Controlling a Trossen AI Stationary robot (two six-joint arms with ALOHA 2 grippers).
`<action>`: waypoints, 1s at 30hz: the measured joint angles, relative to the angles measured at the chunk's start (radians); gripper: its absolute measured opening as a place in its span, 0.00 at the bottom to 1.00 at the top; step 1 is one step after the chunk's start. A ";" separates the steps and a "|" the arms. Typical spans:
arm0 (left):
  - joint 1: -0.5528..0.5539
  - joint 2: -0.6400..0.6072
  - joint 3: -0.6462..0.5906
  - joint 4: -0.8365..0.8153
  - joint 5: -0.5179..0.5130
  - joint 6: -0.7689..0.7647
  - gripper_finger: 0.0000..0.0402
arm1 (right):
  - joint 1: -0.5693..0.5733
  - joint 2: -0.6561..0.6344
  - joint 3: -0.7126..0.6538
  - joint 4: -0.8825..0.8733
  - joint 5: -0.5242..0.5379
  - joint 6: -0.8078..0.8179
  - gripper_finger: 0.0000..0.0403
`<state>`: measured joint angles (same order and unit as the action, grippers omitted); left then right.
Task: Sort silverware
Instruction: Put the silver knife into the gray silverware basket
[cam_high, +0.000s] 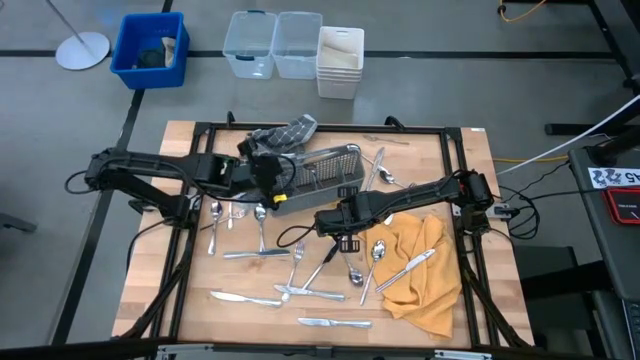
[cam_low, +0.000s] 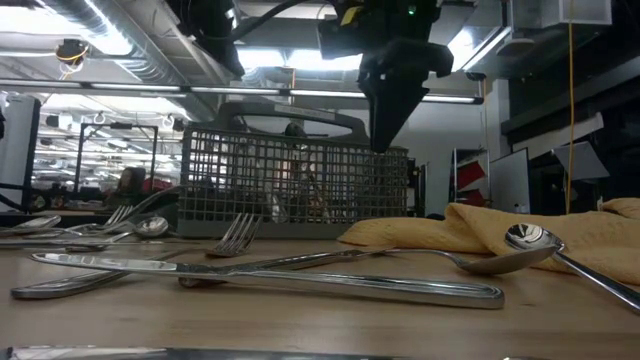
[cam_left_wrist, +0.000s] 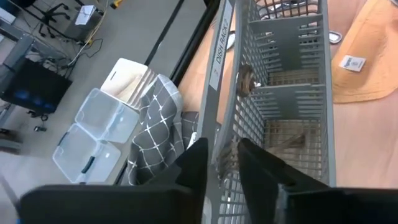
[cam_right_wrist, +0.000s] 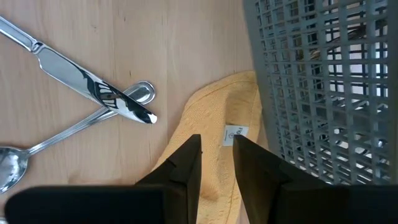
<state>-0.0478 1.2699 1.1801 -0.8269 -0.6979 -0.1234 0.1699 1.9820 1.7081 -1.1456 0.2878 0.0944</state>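
Left tool (cam_left_wrist: 221, 165) is hovering over the caddy (cam_high: 318, 172) rim, fingers parted, grasping nothing. Right tool (cam_right_wrist: 216, 163), released and empty, is hanging above the yellow cloth (cam_high: 420, 265). Silverware (cam_high: 262, 238) is lying scattered on the desk (cam_high: 170, 290); next move likely needs another pickup.

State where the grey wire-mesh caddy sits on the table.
In the high view, the caddy lies toward the table's far edge, beside the checked grey cloth.
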 joint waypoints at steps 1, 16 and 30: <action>-0.006 -0.004 0.000 -0.001 0.000 -0.011 0.23 | 0.000 0.000 0.000 0.000 0.000 0.000 0.24; -0.212 -0.079 -0.023 -0.229 0.463 -0.556 0.23 | 0.000 0.001 -0.075 0.108 -0.011 0.001 0.24; -0.388 -0.075 -0.332 0.027 0.463 -0.681 0.23 | 0.001 0.001 -0.213 0.293 -0.101 0.004 0.24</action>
<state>-0.4356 1.1950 0.8481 -0.7999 -0.2350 -0.8042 0.1711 1.9832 1.4954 -0.8529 0.1863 0.0989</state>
